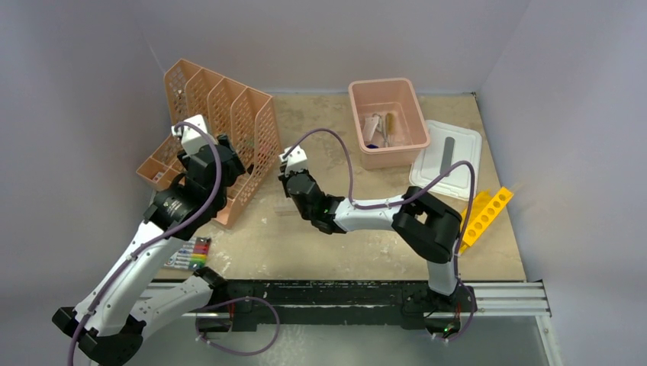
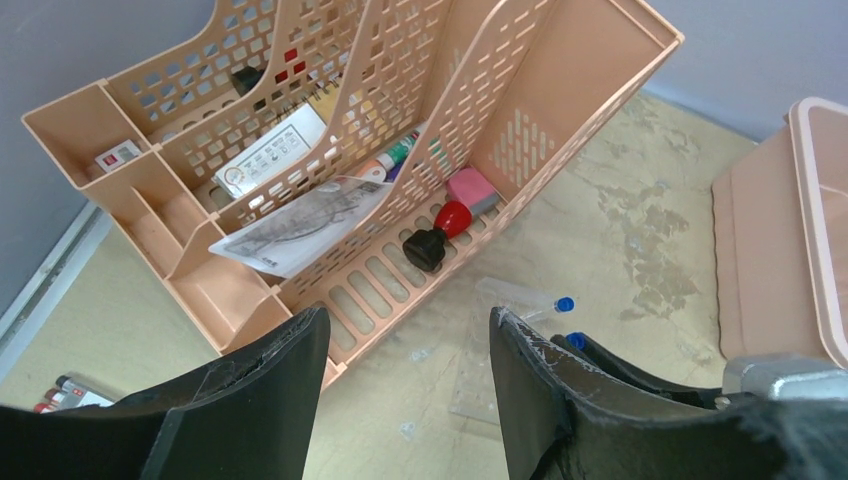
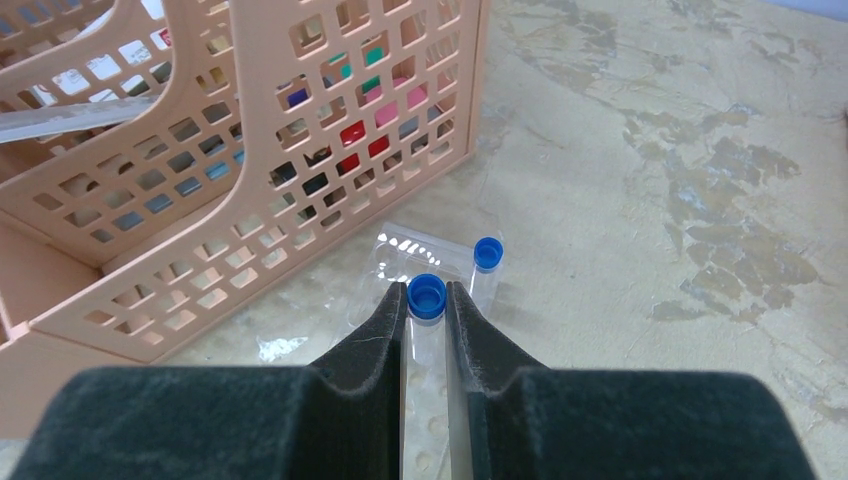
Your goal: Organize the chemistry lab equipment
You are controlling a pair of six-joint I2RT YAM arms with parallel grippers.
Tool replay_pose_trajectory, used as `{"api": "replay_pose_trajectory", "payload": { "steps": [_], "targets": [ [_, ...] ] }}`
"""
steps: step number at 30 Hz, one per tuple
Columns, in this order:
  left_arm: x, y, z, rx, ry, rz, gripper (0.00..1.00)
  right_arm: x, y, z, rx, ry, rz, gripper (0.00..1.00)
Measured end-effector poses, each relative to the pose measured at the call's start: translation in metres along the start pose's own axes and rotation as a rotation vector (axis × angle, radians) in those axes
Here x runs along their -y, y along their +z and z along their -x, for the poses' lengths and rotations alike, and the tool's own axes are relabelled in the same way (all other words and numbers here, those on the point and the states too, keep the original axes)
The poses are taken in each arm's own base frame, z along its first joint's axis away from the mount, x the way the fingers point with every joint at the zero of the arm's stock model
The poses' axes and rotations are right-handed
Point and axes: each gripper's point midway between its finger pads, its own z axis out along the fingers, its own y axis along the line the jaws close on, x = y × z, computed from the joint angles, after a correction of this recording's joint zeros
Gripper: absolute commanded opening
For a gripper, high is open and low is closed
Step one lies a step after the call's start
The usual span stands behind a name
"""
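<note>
My right gripper (image 3: 427,297) is shut on a blue-capped tube (image 3: 426,330), held just above a clear tube rack (image 3: 420,260) that lies flat on the table beside the orange organiser. A second blue-capped tube (image 3: 485,268) lies next to it, also seen in the left wrist view (image 2: 528,297). In the top view the right gripper (image 1: 288,200) is low by the organiser's front corner. My left gripper (image 2: 408,340) is open and empty, above the orange organiser. The pink bin (image 1: 387,122) holds other small equipment.
The orange perforated file organiser (image 1: 221,130) stands at the left with papers and pens inside. A white lid (image 1: 446,158) and a yellow rack (image 1: 484,216) lie at the right. A pack of coloured markers (image 1: 191,255) lies near the front left.
</note>
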Motion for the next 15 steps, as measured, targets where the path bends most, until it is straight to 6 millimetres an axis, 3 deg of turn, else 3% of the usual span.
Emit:
{"api": "replay_pose_trajectory", "payload": {
  "steps": [7,15],
  "targets": [
    [0.006,0.006,-0.005,-0.013,0.009,-0.008,0.59,0.007,0.009,-0.017,-0.021,-0.034,-0.031,0.11],
    [0.013,0.019,-0.019,-0.051,0.06,0.015,0.59,0.018,0.014,-0.009,0.005,-0.042,-0.067,0.11]
  ]
}}
